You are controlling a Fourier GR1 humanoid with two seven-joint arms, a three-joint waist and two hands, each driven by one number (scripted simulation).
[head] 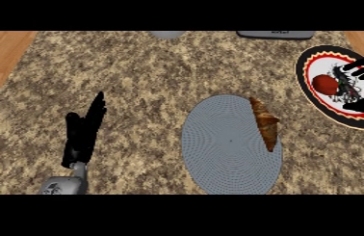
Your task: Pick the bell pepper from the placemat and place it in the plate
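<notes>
Overhead at the speckled brown granite counter (142, 71), the red bell pepper (326, 84) lies on the round plate with a red, black and yellow patterned rim (307, 61) at the right edge of the view. Just to the right of the pepper, the robot's black right hand (350, 85) shows above the plate; whether its fingers are curled or spread cannot be told, nor whether they touch the pepper. Centre frame, the round grey woven placemat (227, 148) carries only a brown croissant (265, 123), lying lengthwise along the mat's upper right edge. At lower left, the black left hand (82, 134) rests with fingers straight and pointing up the counter, holding nothing, well apart from mat and plate. Two grey objects (168, 34) (276, 34) are cut off at the counter's far edge.
</notes>
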